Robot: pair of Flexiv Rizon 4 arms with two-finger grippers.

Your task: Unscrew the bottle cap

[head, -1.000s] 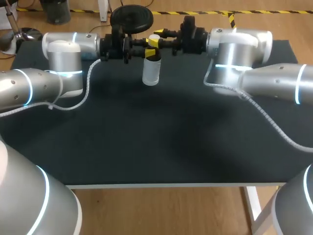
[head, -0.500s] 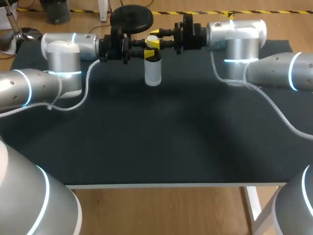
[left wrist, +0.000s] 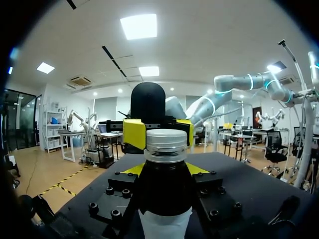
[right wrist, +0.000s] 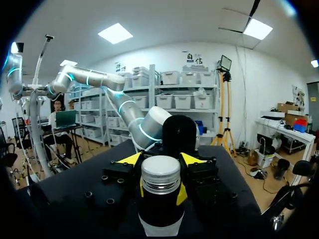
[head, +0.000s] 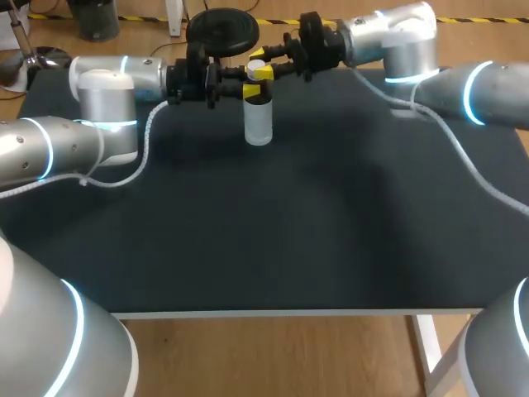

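Now the bottle (head: 258,124) stands upright at the far middle of the table (head: 264,231), barely moved, with its cap (right wrist: 160,174) seated on top. The left gripper (left wrist: 165,172) pinches its dark upper part and the right gripper (right wrist: 161,193) pinches the cap. Over the last second the right arm (head: 397,33) has swung up and back, so the twist looks under way, not finished.

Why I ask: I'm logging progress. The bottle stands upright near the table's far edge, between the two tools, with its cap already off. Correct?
No: the cap is still on, as the left wrist view shows. Otherwise right: the bottle stands upright near the far edge of the table, between the left tool and the right tool.
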